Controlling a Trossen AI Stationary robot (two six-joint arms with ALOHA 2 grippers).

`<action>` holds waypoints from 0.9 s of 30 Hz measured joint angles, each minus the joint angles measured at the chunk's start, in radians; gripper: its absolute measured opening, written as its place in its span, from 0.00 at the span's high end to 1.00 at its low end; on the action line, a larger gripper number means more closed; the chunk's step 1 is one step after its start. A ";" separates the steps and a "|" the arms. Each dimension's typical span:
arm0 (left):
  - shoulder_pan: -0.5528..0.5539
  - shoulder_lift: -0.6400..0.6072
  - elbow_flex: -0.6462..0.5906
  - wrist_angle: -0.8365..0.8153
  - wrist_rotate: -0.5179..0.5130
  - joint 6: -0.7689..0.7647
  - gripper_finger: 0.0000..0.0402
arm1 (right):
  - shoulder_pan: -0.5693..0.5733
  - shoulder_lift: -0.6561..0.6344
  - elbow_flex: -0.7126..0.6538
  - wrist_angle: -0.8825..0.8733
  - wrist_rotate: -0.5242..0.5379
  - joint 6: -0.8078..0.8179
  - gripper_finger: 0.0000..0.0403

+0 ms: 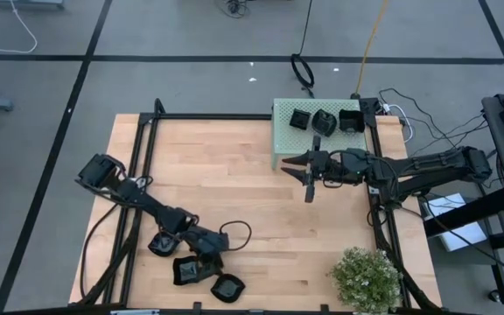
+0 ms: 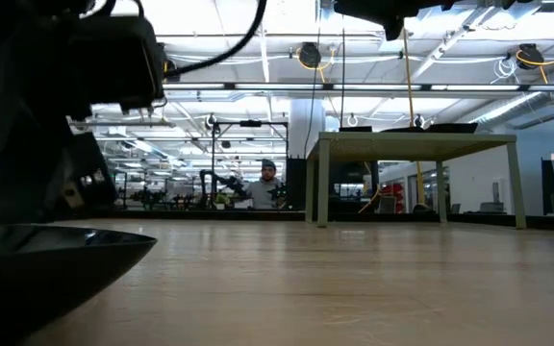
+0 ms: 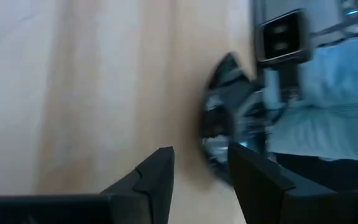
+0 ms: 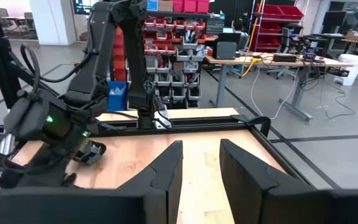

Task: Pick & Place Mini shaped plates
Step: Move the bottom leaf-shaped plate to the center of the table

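Near edge of the wooden table point(image 1: 261, 201): three mini shaped plates lie in a loose cluster at the front left. One glossy black dish point(image 1: 227, 287) sits closest to the front edge, a squarish one point(image 1: 187, 270) just behind and left of it, a third point(image 1: 161, 244) farther left, partly under the arm. In the low view the rim of a dark plate point(image 2: 46, 259) fills the near left corner.

The left gripper point(image 1: 210, 248) hangs over this cluster, low, between the dishes. In the left wrist view its fingers point(image 3: 151, 180) stand apart with bare wood between them; a black plate point(image 3: 225, 118) lies just ahead, close to one fingertip, not held.

A small potted plant point(image 1: 367, 278) stands at the front right corner, well apart from the plates.

Mid-table, right side: the right gripper point(image 1: 310, 182) is stretched out above bare wood, just in front of the pale green perforated box point(image 1: 283, 131). Its fingers point(image 4: 166, 171) show a narrow gap and nothing between them.

Far right of the table: the green box holds three more black dishes point(image 1: 325, 122) side by side, some tilted.

In the low view: the pale green box on the table, and beyond the table a seated person point(image 2: 263, 187).
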 joint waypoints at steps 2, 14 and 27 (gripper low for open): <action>-0.012 0.000 0.000 0.043 0.000 0.000 0.62 | 0.000 0.000 0.000 -0.001 0.000 0.000 0.77; -0.091 0.000 0.001 0.015 -0.145 -0.047 0.62 | 0.000 0.000 0.000 -0.001 0.000 0.000 0.77; -0.115 0.000 0.001 0.014 -0.226 -0.050 0.62 | 0.000 0.000 0.000 -0.001 0.000 -0.007 0.77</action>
